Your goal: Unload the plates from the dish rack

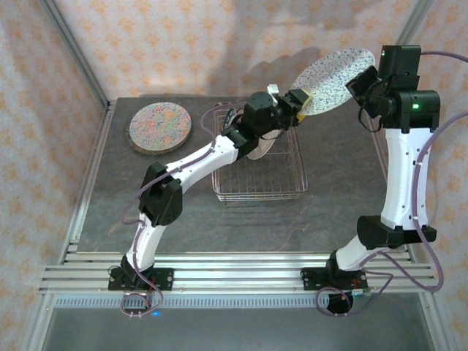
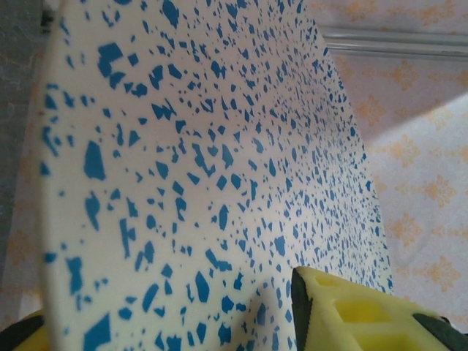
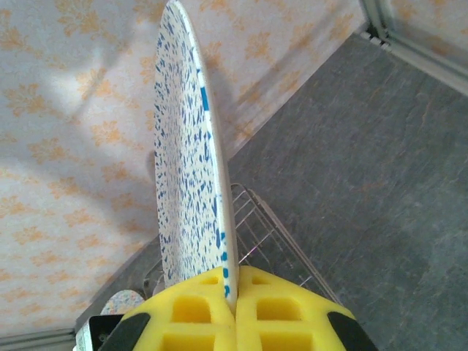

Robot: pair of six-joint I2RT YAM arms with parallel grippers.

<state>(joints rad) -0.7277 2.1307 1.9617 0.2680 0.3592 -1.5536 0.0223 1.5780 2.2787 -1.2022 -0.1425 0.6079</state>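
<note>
- Floral plate [image 1: 161,126] lies flat on the desk [image 1: 329,219], far left.
- Rack [image 1: 259,175] sits mid-desk.
- Left tool [image 1: 302,97] has its fingers apart, at the left edge of the speckled plate [image 1: 333,77].
- Speckled plate is tilted, in the air beyond the rack's far-right corner.
- Right tool [image 1: 358,82] is clamped on its right rim.

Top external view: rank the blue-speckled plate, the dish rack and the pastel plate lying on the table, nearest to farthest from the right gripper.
From the right gripper:
1. Blue-speckled plate, held in its jaws, raised at back right.
2. Dish rack, centre, to its left and nearer the bases.
3. Pastel plate, lying flat at far left.
</note>
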